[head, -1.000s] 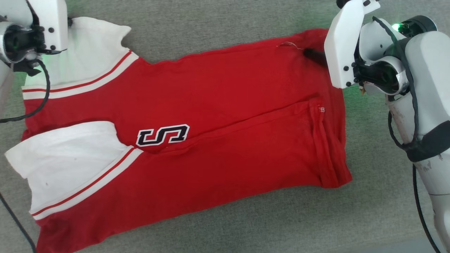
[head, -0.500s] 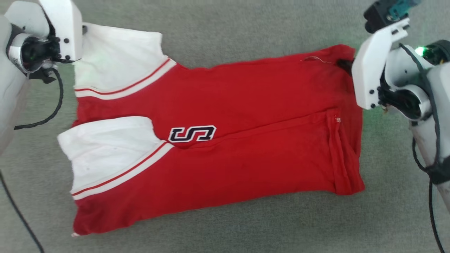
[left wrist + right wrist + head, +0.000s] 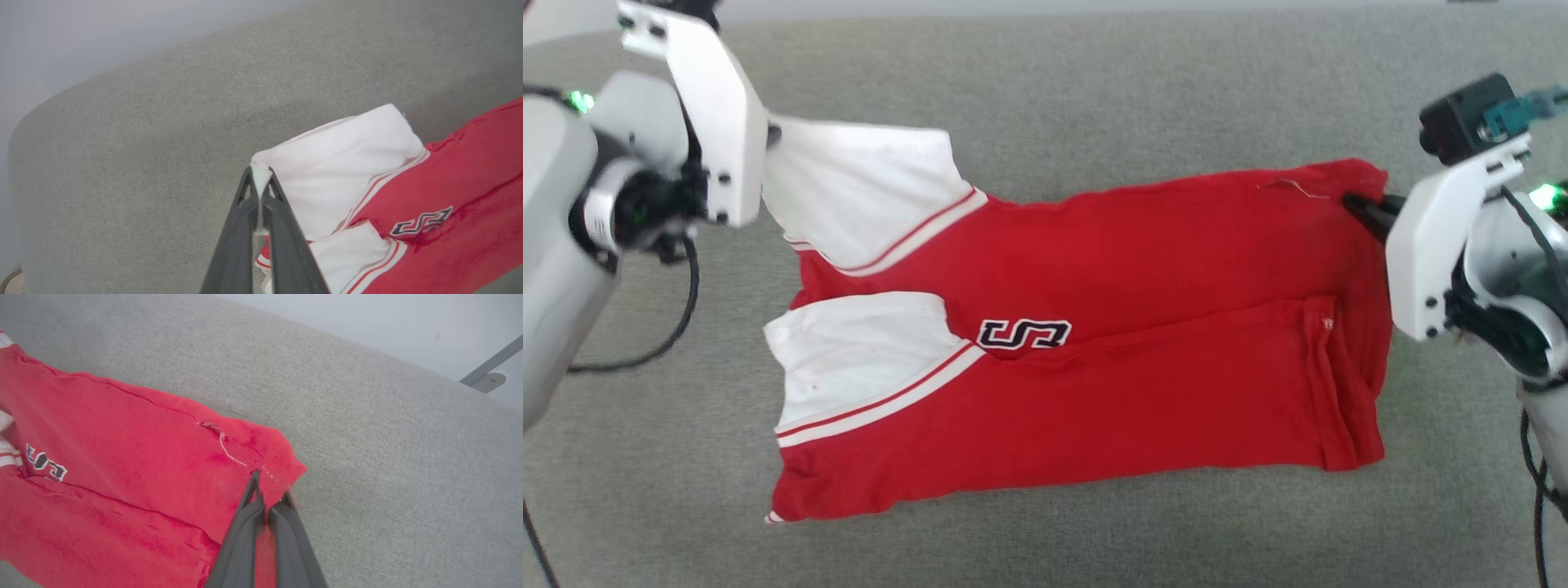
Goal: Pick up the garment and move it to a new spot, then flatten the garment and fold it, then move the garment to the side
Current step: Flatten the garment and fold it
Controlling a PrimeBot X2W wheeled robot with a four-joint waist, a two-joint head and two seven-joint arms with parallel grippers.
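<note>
The garment [image 3: 1094, 343], a red T-shirt with white sleeves and a dark "S" patch, lies folded lengthwise across the grey surface. Its far edge is lifted at both ends. My left gripper [image 3: 258, 183] is shut on the corner of the far white sleeve [image 3: 858, 192], fabric pinched between its fingers. My right gripper [image 3: 269, 488] is shut on the red hem corner [image 3: 1356, 175] at the far right. In the head view the left gripper [image 3: 772, 135] sits at the upper left and the right gripper [image 3: 1364, 208] at the right edge of the garment.
The grey fabric surface [image 3: 1094, 82] spreads around the garment, with its far edge [image 3: 1045, 6] near the top of the head view. A black cable [image 3: 678, 327] hangs under my left arm. A pale wall and a metal bracket [image 3: 488, 377] lie beyond the surface.
The head camera has drawn back, so the garment looks smaller. My right gripper has shut on the hem corner. Both arms have raised the far edge.
</note>
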